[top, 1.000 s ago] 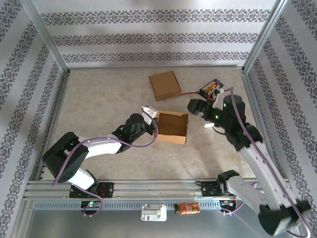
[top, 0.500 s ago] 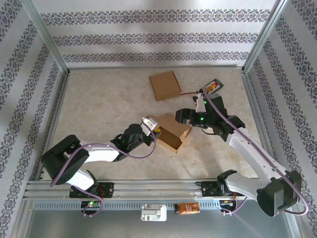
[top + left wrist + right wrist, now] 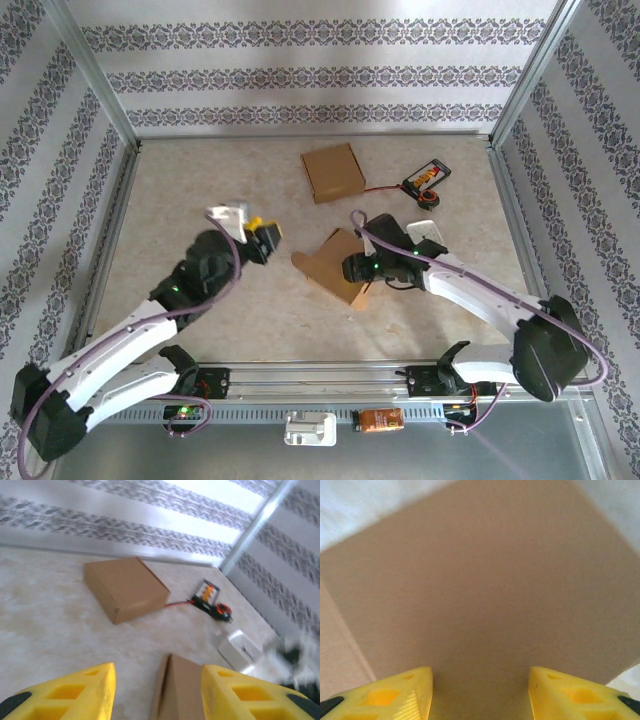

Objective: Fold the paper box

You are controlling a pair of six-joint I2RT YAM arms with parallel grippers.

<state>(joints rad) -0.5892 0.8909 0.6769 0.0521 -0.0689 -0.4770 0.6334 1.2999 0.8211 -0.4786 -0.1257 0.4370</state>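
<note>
As you look down from the top camera, the bench (image 3: 200, 180) spans the frame, pale and mottled, walled in by patterned panels.

Arms: the left arm (image 3: 130, 335) reaches up from the near-left corner toward the middle. The right arm (image 3: 480, 295) sweeps from the near right inward, its wrist low over the work.

Task item: the paper box (image 3: 330, 258) sits at mid-bench, slightly right of centre. It is skewed, with one brown panel raised and a rounded flap jutting left. Your left wrist camera sees its near edge (image 3: 180, 690) just beyond the fingers; your right wrist camera sees a broad brown face of it (image 3: 485, 580).

Second item: a closed cardboard box (image 3: 333, 172) lies flat at the far side, well apart from the paper box; also visible from the left wrist (image 3: 125, 587).

Left tool (image 3: 265, 238): released, off to the left of the paper box and not touching it. In the wrist view (image 3: 156, 680) the yellow fingers stand apart with nothing between them.

Right tool (image 3: 352, 268): right at the box's near-right side. In the wrist view (image 3: 480, 680) the fingers stand apart with cardboard across the gap; you cannot tell whether they pinch it.

Small item: a black device (image 3: 425, 181) with a red lead, far right of the closed box (image 3: 212, 600).
</note>
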